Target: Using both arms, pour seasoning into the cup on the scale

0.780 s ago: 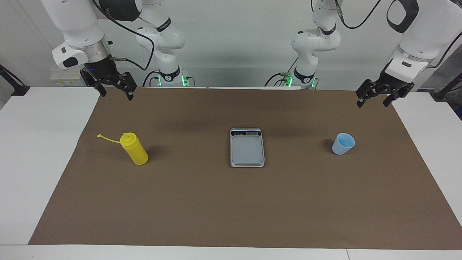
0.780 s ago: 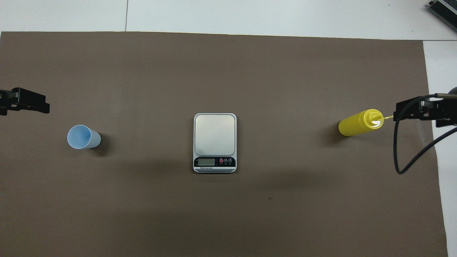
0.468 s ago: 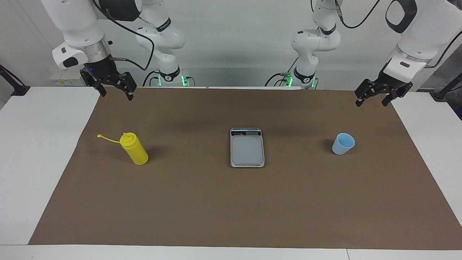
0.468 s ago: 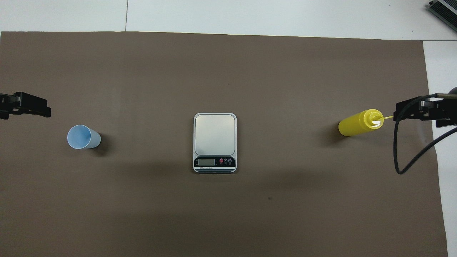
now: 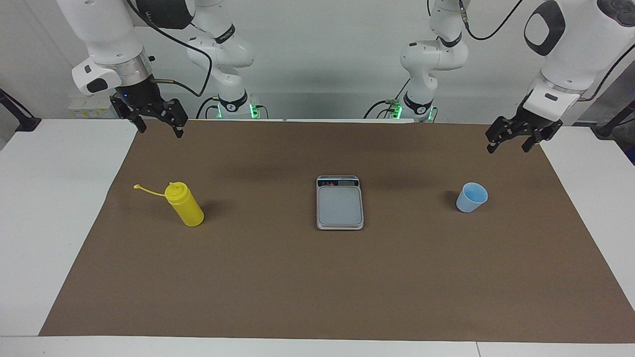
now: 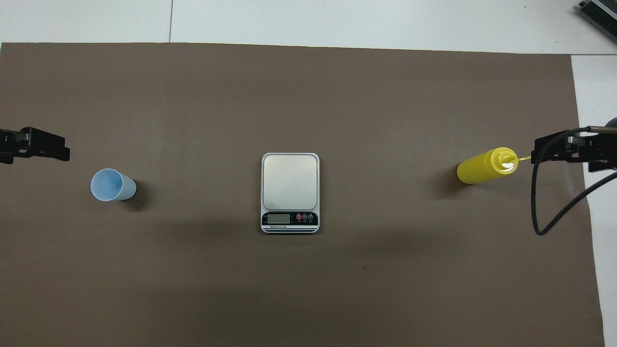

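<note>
I've barely begun: the light blue cup [image 5: 472, 197] stands off the empty scale [image 5: 340, 203] toward my left arm's end, the yellow squeeze bottle [image 5: 184, 204] toward the right arm's end, and both left gripper [image 5: 510, 144] and right gripper [image 5: 158, 128] hang spread, holding nothing.

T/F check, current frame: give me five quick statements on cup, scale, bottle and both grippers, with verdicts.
1. The cup stands on the scale. False: it stands on the brown mat, toward the left arm's end.
2. The yellow bottle stands upright, its cap off. True.
3. The right gripper holds the bottle. False: it hangs open, holding nothing.
4. The scale's plate is bare. True.
5. The left gripper is shut on the cup. False: open, above the mat.
</note>
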